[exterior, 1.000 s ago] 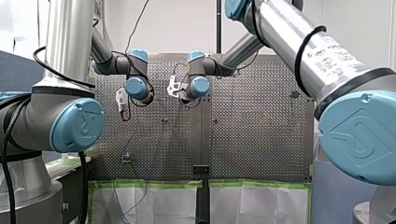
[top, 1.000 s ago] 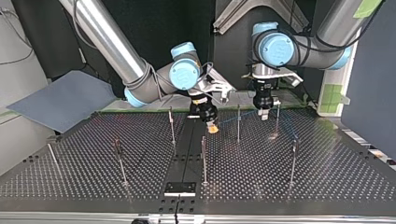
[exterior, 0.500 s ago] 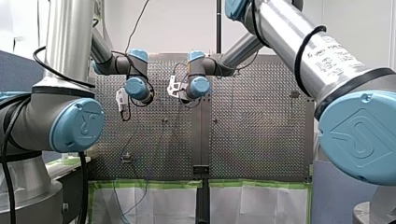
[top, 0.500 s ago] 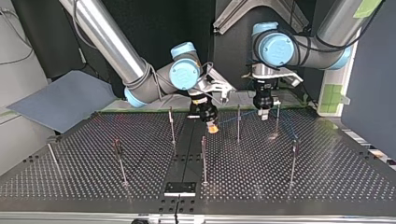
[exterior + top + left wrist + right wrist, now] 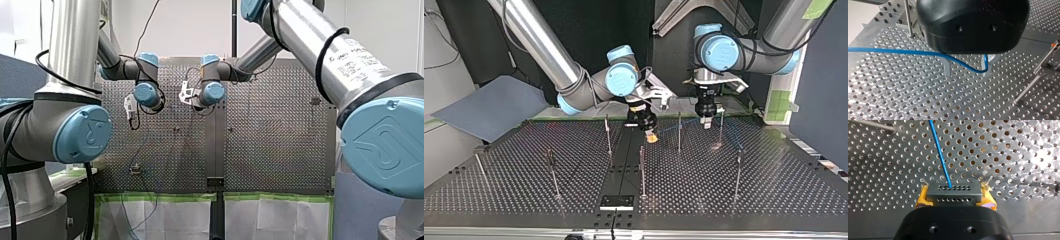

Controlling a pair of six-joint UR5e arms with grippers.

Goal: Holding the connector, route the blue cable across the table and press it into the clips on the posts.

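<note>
Right gripper [image 5: 954,196] clamped the grey connector [image 5: 953,191] between its yellow pads [image 5: 922,198], just above the perforated table [image 5: 524,165]; blue cable [image 5: 940,157] left the connector's upper row of holes and ran straight ahead over the plate; left gripper [image 5: 967,70] hung low with its metal fingers [image 5: 947,68] spread apart, gripping nothing; the cable came in from the side, passed in front of one finger, sagged between the two and curved up at the other; in the top view the cable stretched from the right gripper to the left, crossing a thin post [image 5: 679,132] that stood between them; whether it sat in that post's clip could not be told; another post [image 5: 642,170] stood nearer the camera, just beside the right gripper; further posts [image 5: 553,172] stood well apart across the table; a grey sheet [image 5: 489,107] lay off the table at the top view's left; a small black plate [image 5: 616,201] sat at the table's near edge.
</note>
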